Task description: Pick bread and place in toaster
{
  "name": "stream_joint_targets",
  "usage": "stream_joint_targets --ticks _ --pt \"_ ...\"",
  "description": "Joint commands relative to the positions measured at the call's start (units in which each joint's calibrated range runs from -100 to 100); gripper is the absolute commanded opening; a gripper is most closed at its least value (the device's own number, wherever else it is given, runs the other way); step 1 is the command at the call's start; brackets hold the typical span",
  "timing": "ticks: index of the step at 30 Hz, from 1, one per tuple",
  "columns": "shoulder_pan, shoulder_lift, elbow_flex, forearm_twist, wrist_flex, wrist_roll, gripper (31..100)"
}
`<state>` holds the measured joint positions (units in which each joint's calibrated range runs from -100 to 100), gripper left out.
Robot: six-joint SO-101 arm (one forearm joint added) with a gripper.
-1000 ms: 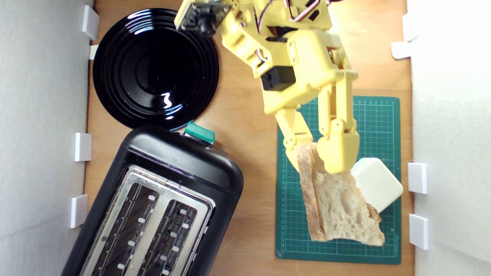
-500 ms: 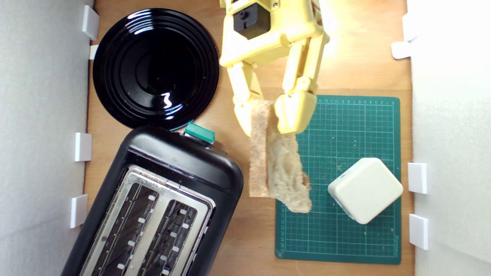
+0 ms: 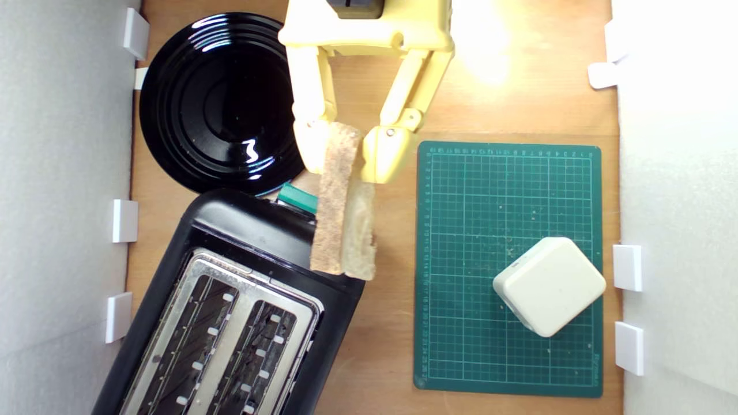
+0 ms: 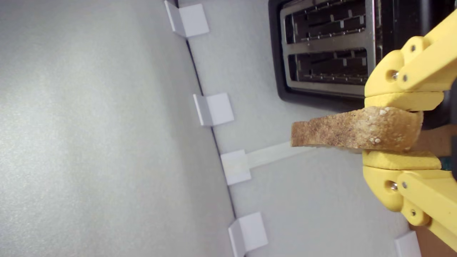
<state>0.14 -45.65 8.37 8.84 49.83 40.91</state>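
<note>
The bread (image 3: 343, 216) hangs edge-on, crust toward the camera, pinched at one end between the two yellow fingers of the claw (image 3: 345, 153), which is closed on it. In the exterior view its free end overlaps the corner of the black toaster (image 3: 242, 300) near the green lever knob (image 3: 297, 197), clear of the two slots. The wrist view shows the slice (image 4: 357, 130) clamped between both pads. A black plate (image 3: 230, 101) lies beyond the toaster on the wooden desk (image 3: 380, 334). On the exterior view's right, a green cutting mat (image 3: 507, 202) carries a cream block (image 3: 549, 285).
</note>
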Motion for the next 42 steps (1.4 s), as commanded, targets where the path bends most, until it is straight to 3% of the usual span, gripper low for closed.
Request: stream_joint_targets --ticks 1,8,14,36,42 --pt "2.2 0.6 -5.2 -0.5 2.0 2.9 56.7" --pt "5.7 3.7 -8.5 0.2 7.6 7.3 56.7" --pt "7.0 9.3 -17.4 0.5 13.0 7.6 56.7" --pt "7.0 22.8 -34.0 11.6 13.6 7.6 56.7" --pt "7.0 26.0 -35.6 12.9 13.4 7.6 56.7"
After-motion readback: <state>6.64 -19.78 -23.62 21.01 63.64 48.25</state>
